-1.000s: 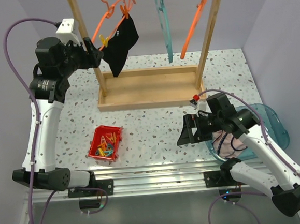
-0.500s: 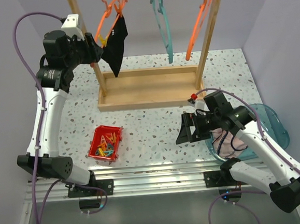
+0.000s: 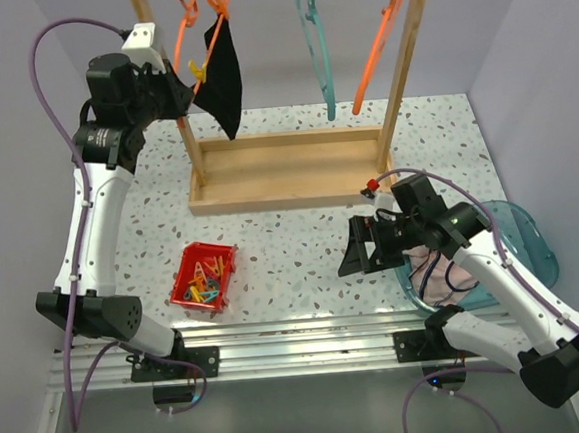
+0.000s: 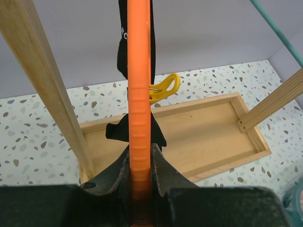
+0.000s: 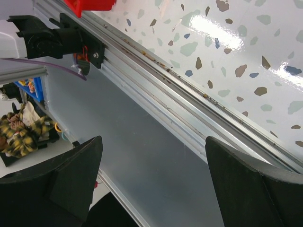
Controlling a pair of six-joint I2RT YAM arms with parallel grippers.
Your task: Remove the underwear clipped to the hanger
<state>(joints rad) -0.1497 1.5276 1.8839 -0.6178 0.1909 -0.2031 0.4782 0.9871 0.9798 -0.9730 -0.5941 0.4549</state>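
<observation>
Underwear, the black pair (image 3: 221, 81), hangs just past my L gripper (image 4: 139, 153), which is clamped on the orange hanger (image 4: 139, 94) carrying it, prob. to steady it. Yellow clip (image 4: 165, 85) sits just beyond. R gripper (image 3: 360, 251) gapes wide and empty, low by the table's near edge.

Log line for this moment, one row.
left pincer: shut on orange hanger | black underwear: clipped to hanger | right pincer: open, empty
</observation>
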